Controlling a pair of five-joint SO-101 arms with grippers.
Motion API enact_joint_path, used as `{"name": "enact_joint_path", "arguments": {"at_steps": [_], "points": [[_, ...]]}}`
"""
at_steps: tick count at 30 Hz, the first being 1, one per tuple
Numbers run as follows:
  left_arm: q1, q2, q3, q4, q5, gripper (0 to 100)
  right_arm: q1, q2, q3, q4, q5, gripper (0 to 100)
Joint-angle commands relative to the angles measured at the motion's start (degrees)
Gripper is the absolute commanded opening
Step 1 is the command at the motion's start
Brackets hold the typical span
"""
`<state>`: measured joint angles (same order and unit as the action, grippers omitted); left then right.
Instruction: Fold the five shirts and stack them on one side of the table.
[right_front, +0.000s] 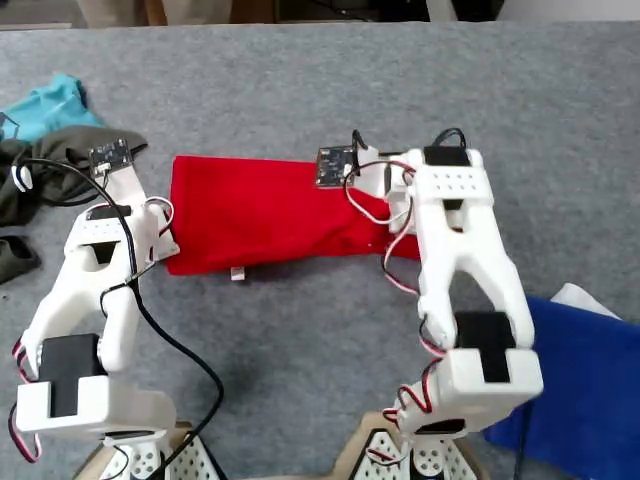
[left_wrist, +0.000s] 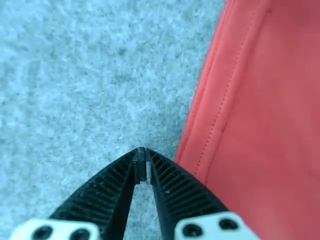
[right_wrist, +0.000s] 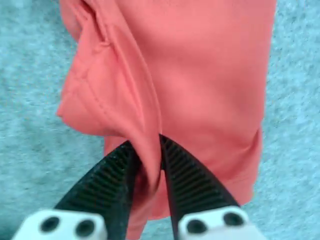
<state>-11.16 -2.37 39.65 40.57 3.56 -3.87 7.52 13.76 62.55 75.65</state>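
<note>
On the grey table (right_front: 300, 90), the red shirt (right_front: 260, 210) lies central, apparently mid-fold. The right gripper (right_wrist: 148, 147) pinches a cloth ridge at its right end. The left gripper (left_wrist: 142, 162) is closed and empty, just beside the left hem. It likely must open to take that hem.

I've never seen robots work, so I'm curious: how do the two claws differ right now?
The left gripper is closed on nothing, while the right gripper pinches a fold of the red shirt. The left gripper's tips sit over bare grey table beside the shirt's hemmed edge; the right gripper's are over the shirt itself. Both are black and ribbed.
</note>
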Motion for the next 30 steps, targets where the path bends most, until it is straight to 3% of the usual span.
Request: {"name": "enact_joint_path", "arguments": {"at_steps": [1,4,15,17,19,24,30], "points": [[-0.2,-0.2,-2.7,0.4,0.2,2,-2.0,0.3,-3.6,0.2,0.9,8.3],[-0.2,-0.2,-2.7,0.4,0.2,2,-2.9,0.2,-3.9,0.0,-0.4,19.6],[-0.2,-0.2,-2.7,0.4,0.2,2,-3.5,-11.1,-2.7,3.3,-4.6,20.0],[-0.2,-0.2,-2.7,0.4,0.2,2,-4.5,-14.8,-0.3,7.2,-4.7,14.2],[-0.2,-0.2,-2.7,0.4,0.2,2,-4.9,-17.7,3.5,8.8,-6.4,0.3],[-0.2,-0.2,-2.7,0.4,0.2,2,-4.6,-18.9,11.6,2.4,-12.8,0.6],[-0.1,-0.2,-2.7,0.4,0.2,2,-7.1,-6.3,8.8,-6.8,-17.8,0.5]]}}
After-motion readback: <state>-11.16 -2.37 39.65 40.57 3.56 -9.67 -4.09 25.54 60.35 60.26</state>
